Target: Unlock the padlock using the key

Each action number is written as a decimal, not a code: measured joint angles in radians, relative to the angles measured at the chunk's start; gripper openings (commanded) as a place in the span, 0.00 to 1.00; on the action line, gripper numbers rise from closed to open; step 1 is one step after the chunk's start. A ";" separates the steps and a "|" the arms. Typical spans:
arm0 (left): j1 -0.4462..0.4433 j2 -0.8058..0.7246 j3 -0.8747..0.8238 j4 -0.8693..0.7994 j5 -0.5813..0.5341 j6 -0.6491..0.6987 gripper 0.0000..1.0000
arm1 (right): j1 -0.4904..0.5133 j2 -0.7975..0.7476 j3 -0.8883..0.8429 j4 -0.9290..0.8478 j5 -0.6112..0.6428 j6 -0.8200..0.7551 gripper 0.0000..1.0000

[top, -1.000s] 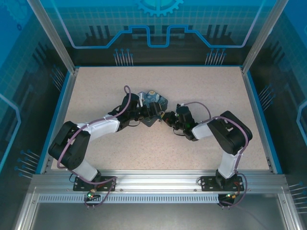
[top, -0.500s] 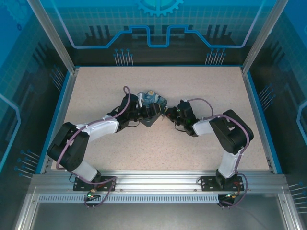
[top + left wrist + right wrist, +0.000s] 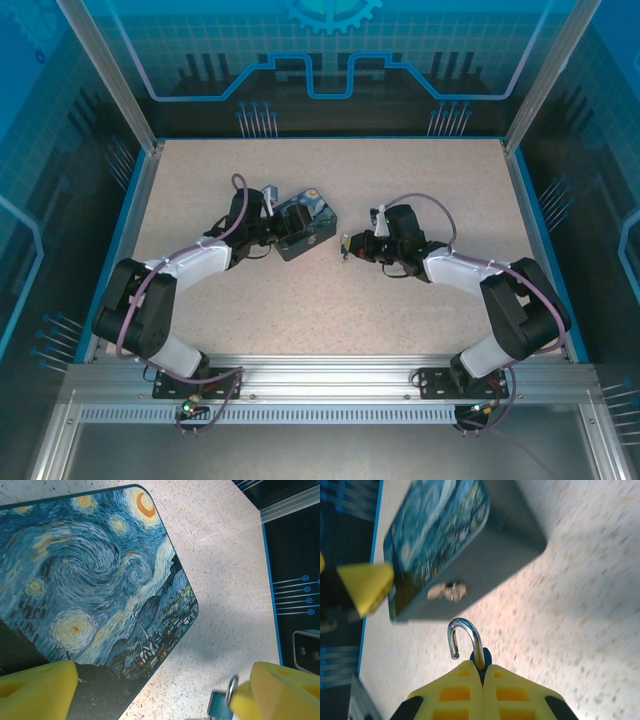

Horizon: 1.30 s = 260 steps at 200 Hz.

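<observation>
My right gripper point(image 3: 482, 668) is shut on the padlock point(image 3: 478, 647). Its dark-blue body is pinched between the yellow fingertips, and its silver shackle stands swung open with the free end bare. In the top view that right gripper point(image 3: 347, 245) hovers a short way right of the painted tin point(image 3: 305, 228). My left gripper point(image 3: 162, 692) is open wide over the tin's near corner, and in the top view this left gripper point(image 3: 283, 225) sits at the tin's left side. The key is hidden.
The blue-and-yellow painted tin point(image 3: 90, 570) lies flat, its beige latch point(image 3: 447, 591) on the side facing my right gripper. A small teal piece with a metal loop point(image 3: 220, 706) peeks out beside my left gripper's right finger; I cannot tell what it is. Speckled table point(image 3: 400, 310) surrounds them.
My right gripper has drawn back to the right, away from the tin, with the padlock in it. The left arm has swung left, and the tin has turned and shifted slightly left.
</observation>
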State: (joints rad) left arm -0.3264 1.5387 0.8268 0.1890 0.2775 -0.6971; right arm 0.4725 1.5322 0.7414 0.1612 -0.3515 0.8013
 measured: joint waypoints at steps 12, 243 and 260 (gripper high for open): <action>0.007 -0.005 0.002 -0.010 0.009 0.007 0.94 | 0.013 0.000 0.002 -0.059 -0.042 -0.014 0.01; 0.267 -0.669 -0.061 -0.410 -0.147 0.185 0.99 | -0.077 -0.347 -0.028 -0.372 0.299 -0.201 0.76; 0.272 -0.697 -0.135 -0.397 -0.241 0.214 0.99 | -0.110 -0.436 -0.026 -0.397 0.409 -0.251 0.98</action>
State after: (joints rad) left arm -0.0540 0.8417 0.6922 -0.2085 0.0364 -0.4835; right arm 0.3626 1.0962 0.7151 -0.2363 0.0570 0.5503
